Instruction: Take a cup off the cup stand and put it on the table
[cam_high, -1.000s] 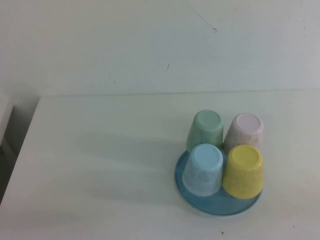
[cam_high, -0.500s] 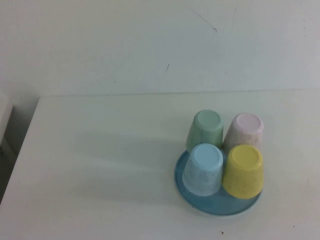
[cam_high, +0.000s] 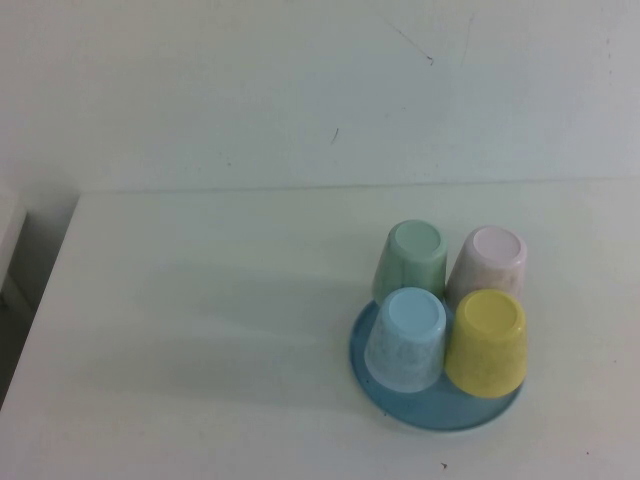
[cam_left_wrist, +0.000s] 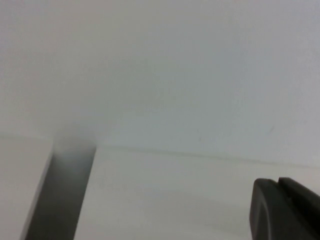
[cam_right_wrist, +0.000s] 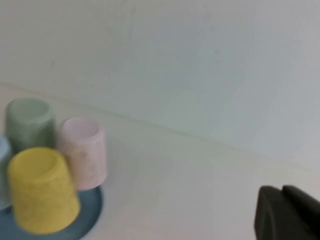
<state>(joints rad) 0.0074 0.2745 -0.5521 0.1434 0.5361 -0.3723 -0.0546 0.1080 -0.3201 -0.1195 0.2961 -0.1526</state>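
The yellow cup stands upside down at the front right of the round blue cup stand, on the right part of the white table. It also shows in the right wrist view, on the stand. The stand's pegs are hidden under the cups. My right gripper is shut and empty, well to the side of the stand. My left gripper is shut and empty over bare table near its left edge. Neither arm shows in the high view.
A light blue speckled cup, a green cup and a pink cup also sit upside down on the stand. A white wall rises behind the table. A dark gap runs along the table's left edge.
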